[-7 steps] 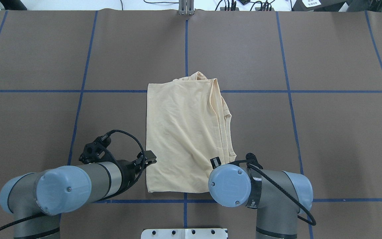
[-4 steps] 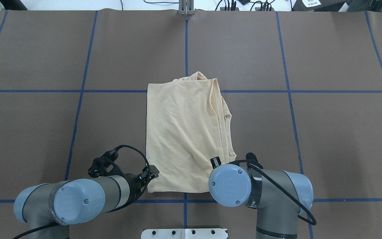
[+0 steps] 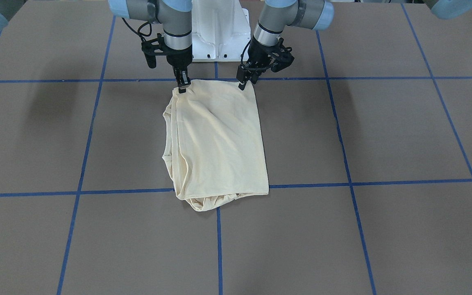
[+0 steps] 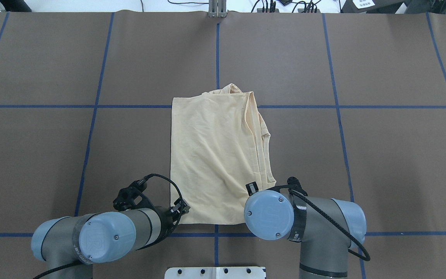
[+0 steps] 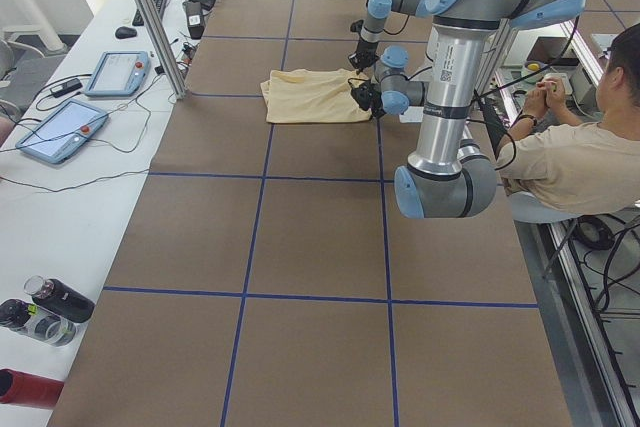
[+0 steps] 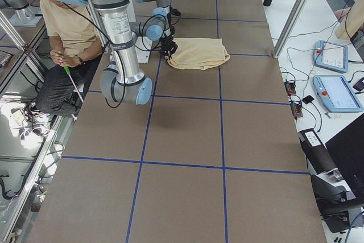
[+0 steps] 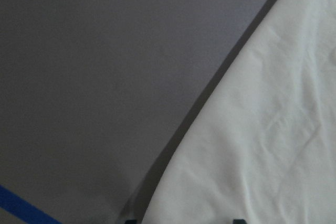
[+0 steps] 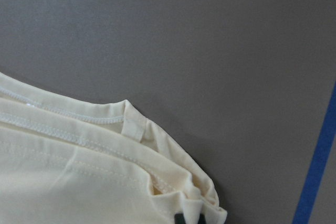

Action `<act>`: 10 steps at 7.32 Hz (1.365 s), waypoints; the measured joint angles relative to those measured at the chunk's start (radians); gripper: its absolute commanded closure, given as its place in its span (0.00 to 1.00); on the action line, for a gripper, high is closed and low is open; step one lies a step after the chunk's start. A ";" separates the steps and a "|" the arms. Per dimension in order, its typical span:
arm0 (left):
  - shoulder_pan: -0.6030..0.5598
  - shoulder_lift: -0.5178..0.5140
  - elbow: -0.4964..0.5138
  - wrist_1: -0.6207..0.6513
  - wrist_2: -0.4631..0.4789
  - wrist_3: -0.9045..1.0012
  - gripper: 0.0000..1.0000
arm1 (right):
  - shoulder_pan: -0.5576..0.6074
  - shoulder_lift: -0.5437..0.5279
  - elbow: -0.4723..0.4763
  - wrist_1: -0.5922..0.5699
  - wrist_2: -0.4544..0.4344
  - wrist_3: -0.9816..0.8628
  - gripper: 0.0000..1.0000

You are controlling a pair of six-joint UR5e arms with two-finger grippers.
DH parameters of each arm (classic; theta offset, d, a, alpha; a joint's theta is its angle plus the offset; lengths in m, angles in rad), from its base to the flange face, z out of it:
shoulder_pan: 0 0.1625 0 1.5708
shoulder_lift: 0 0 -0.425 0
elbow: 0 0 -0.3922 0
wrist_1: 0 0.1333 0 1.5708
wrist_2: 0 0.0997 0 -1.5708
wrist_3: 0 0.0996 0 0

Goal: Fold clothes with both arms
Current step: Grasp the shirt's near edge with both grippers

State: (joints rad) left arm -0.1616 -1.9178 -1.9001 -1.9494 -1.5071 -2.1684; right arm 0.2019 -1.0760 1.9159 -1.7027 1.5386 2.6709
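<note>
your table (image 4: 362, 155) is covered in brown matting, cut into big squares by blue tape lines (image 4: 95, 106). the robot's white base (image 4: 215, 272) sits at the near edge. in the left side view a pale bench (image 5: 60, 197) runs along the far side of the table, with two tablets (image 5: 60, 132) and some bottles (image 5: 50, 302) on it. a person (image 5: 580, 162) in a beige top sits behind the robot.

the shirt (image 4: 215, 162) lies flat in the middle of the table, just in front of the robot. it is folded into a tall cream rectangle with a plain side up and light creases across it. its left edge is straight and clean. along its right edge several layers stack unevenly and stitched hems show. at the far end a bunched bit of cloth pokes out past the fold.

the left gripper (image 4: 182, 209) is down at the near left corner of the shirt. in its wrist view you see its two fingertips spread well apart, with the shirt's edge lying between them, so it is released and grasps nothing. the right gripper (image 3: 182, 87) stands upright over the near right corner. its fingers are pressed together there and the layered corner puckers around them, so it is clenched on the shirt.
</note>
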 measured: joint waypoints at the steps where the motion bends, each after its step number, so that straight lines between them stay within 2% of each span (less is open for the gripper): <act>1: 0.000 0.001 0.000 0.000 -0.002 0.000 1.00 | 0.001 0.000 0.000 0.000 0.000 0.000 1.00; 3: -0.002 0.003 -0.013 -0.002 -0.007 0.000 1.00 | 0.003 0.001 0.000 0.003 0.000 0.000 1.00; 5: -0.023 0.004 -0.086 -0.001 -0.032 0.002 1.00 | 0.022 -0.002 0.033 0.007 0.022 0.004 1.00; 7: -0.112 -0.003 -0.164 0.012 -0.130 -0.001 1.00 | 0.082 -0.006 0.082 0.007 0.085 0.010 1.00; 10: -0.273 -0.039 -0.140 0.026 -0.167 0.005 1.00 | 0.231 0.014 0.075 0.007 0.203 -0.009 1.00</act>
State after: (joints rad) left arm -0.4343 -1.9566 -2.0402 -1.9231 -1.6742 -2.1630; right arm 0.4333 -1.0620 1.9905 -1.6954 1.7418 2.6624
